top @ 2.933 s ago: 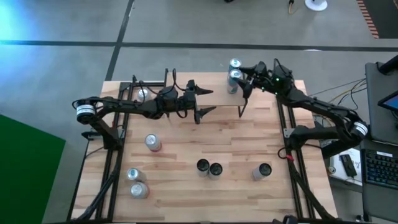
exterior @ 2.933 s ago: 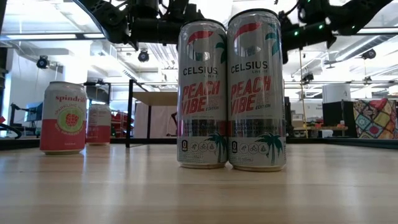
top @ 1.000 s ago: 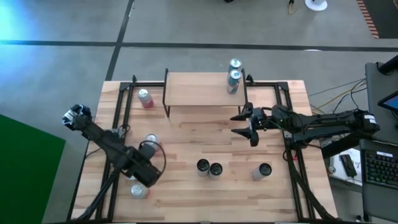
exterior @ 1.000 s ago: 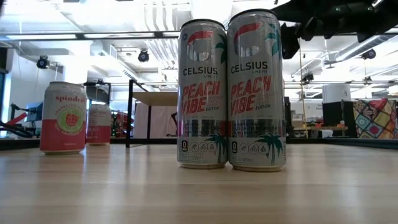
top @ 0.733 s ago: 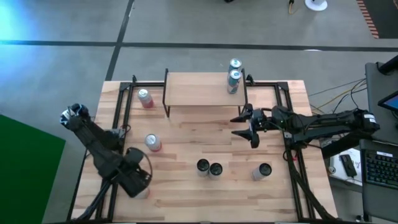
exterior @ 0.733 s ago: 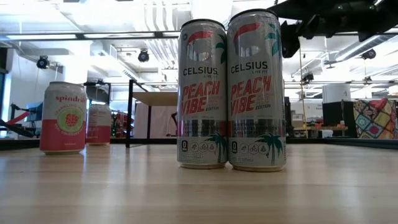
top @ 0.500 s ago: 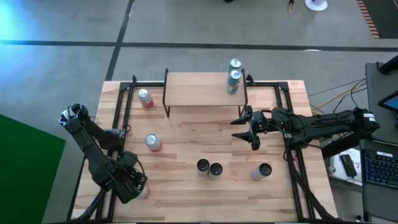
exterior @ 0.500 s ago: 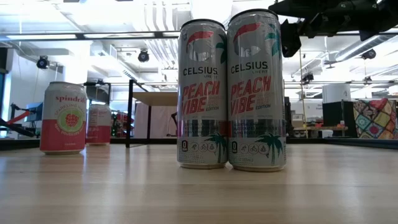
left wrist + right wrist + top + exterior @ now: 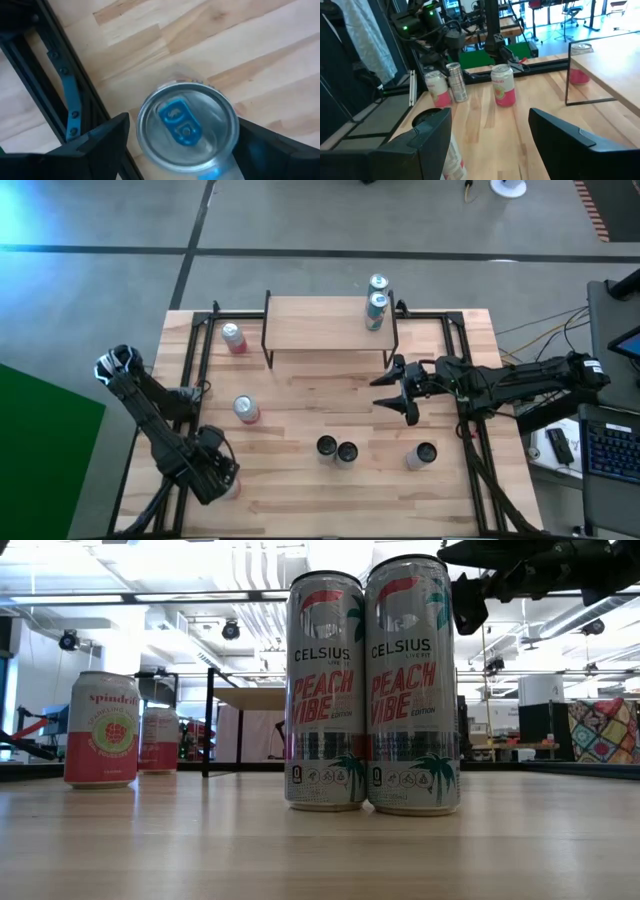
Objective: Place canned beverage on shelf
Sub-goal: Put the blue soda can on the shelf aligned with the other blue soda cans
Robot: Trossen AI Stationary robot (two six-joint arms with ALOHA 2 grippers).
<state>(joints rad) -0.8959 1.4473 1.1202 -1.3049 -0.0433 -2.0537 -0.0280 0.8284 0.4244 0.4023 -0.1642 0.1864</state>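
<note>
Light wood slats make up the tabletop. High view: the shelf stands at the far edge with one tall can on its right end and another can just behind it. The left gripper sits at the near left corner over a can it hides. The right gripper, fingers spread and empty, hangs in front of the shelf's right end.

Low view: two Celsius Peach Vibe cans fill the middle; a Spindrift can stands left, the shelf far behind.

Left wrist view: the silver can top with a blue tab lies between the parted fingers; contact cannot be told.

Right wrist view: a pink Spindrift can stands well ahead.
</note>
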